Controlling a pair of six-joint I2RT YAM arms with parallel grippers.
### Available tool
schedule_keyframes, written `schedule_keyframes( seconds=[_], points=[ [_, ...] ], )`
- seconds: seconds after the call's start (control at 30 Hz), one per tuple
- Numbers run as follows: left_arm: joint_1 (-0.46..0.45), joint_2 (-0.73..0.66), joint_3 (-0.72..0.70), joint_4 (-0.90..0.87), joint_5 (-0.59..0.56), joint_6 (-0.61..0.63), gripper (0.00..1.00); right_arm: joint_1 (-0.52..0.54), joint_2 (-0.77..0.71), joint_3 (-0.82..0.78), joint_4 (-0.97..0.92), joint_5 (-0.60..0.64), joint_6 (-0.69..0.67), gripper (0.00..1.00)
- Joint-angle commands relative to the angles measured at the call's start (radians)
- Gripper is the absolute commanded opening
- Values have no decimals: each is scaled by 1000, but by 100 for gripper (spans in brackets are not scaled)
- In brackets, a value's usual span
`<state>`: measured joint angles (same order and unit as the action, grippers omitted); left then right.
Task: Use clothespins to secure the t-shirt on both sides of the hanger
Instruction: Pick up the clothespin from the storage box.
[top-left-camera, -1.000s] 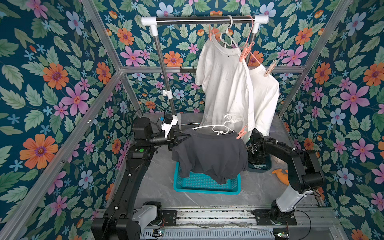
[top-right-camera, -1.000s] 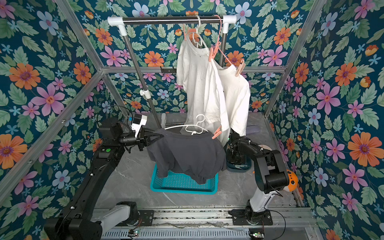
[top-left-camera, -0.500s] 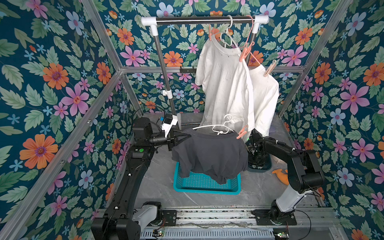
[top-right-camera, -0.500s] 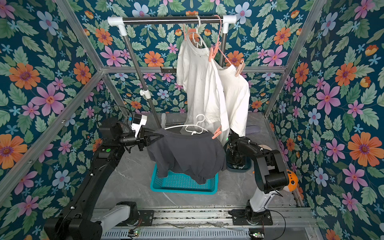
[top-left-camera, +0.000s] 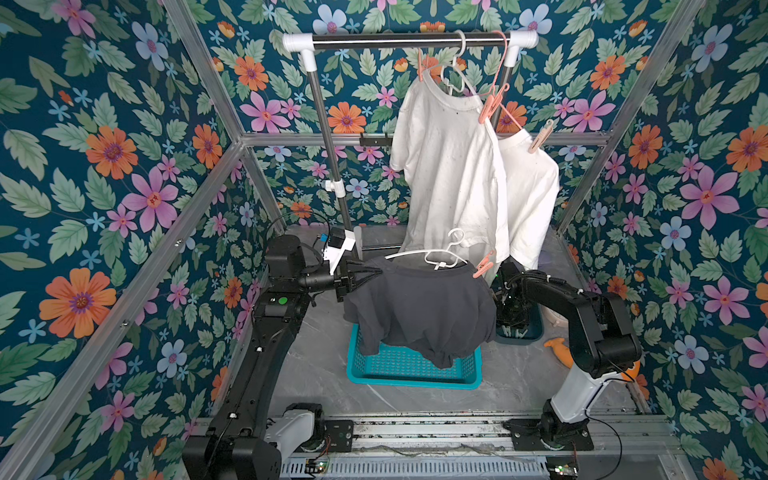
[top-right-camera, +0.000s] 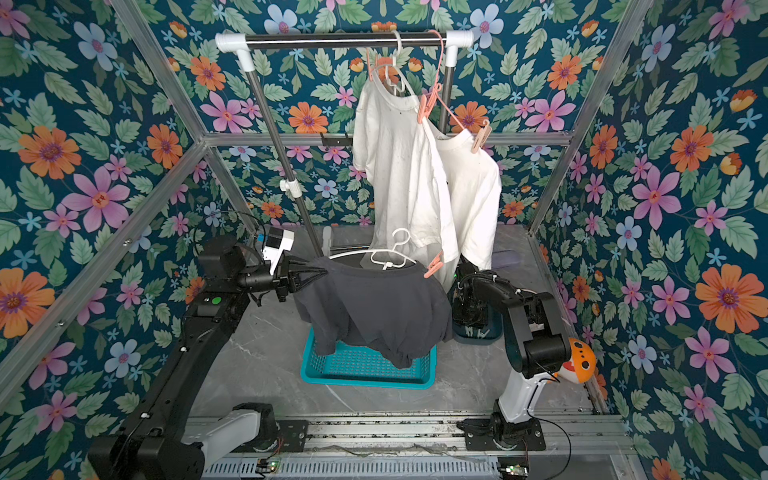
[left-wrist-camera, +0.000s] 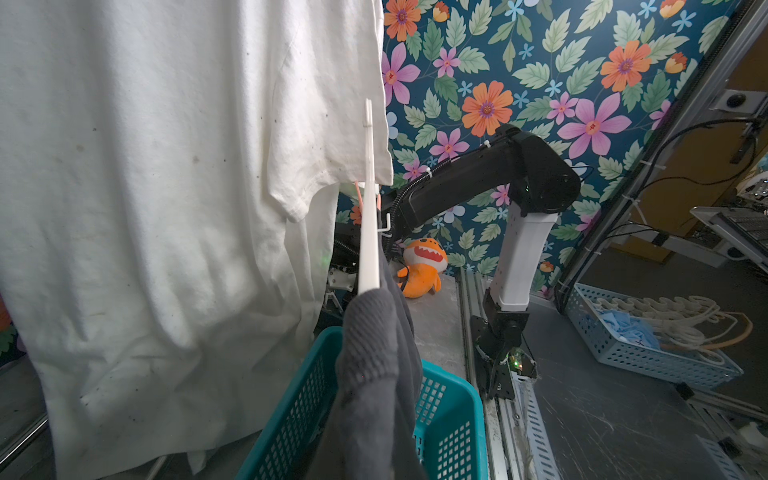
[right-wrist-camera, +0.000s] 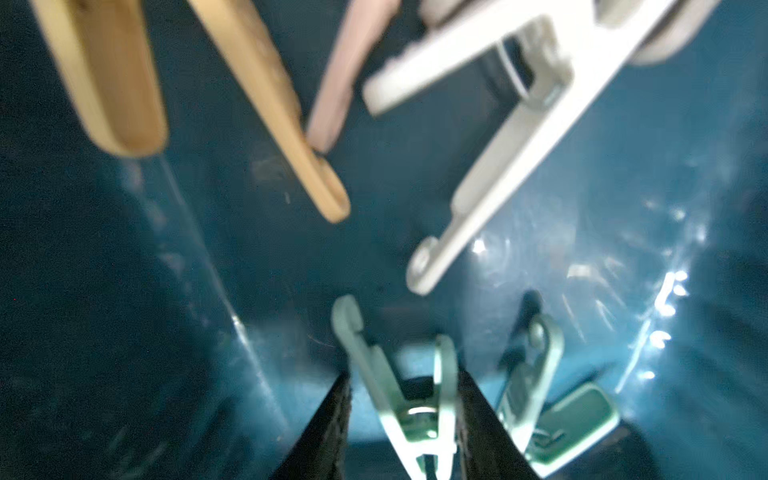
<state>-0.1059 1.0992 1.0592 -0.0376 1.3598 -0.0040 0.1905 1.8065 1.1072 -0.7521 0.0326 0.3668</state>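
Clenches hanger with t-shirt (top-left-camera: 419, 307) in left gripper (top-left-camera: 374, 272), straddles a clothespin (right-wrist-camera: 419, 415) in the bin (right-wrist-camera: 124, 332) with right gripper (right-wrist-camera: 403, 374) (not pinched yet), could flick it away grabbing crooked.

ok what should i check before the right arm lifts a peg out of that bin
1. The left gripper shut on the hanger end, dark t-shirt draped over it: ok.
2. A pink clothespin on the hanger side nearest the right arm: ok.
3. Side at the left gripper pegged: not ok, none visible.
4. A pale clothespin between the fingers of the right gripper, inside the bin: ok.
5. Fingers clamped on it: not yet.
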Motion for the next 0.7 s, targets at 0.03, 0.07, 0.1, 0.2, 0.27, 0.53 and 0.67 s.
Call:
schedule_keyframes(
  seconds=[0.03, 0.07, 0.1, 0.2, 0.27, 0.53, 0.67],
  points=[
    [1, -6, 2, 45, 12, -5, 0, 0, 37, 3, 14, 36, 8, 39],
    [0, -6, 2, 45, 10, -4, 0, 0, 38, 3, 17, 35, 8, 39],
    [0, -6, 2, 45, 10, -4, 0, 0, 40, 6, 18, 34, 9, 39],
    [0, -5, 2, 45, 10, -4, 0, 0, 41, 9, 17, 54, 3, 30],
    [0, -5, 2, 44, 10, -4, 0, 0, 40, 14, 16, 65, -2, 28],
    [1, -8, 2, 44, 10, -2, 0, -1, -17, -7, 56, 89, -15, 22],
    [1, -5, 2, 44, 9, -3, 0, 0, -57, -30, 70, 103, -12, 20]
  ],
)
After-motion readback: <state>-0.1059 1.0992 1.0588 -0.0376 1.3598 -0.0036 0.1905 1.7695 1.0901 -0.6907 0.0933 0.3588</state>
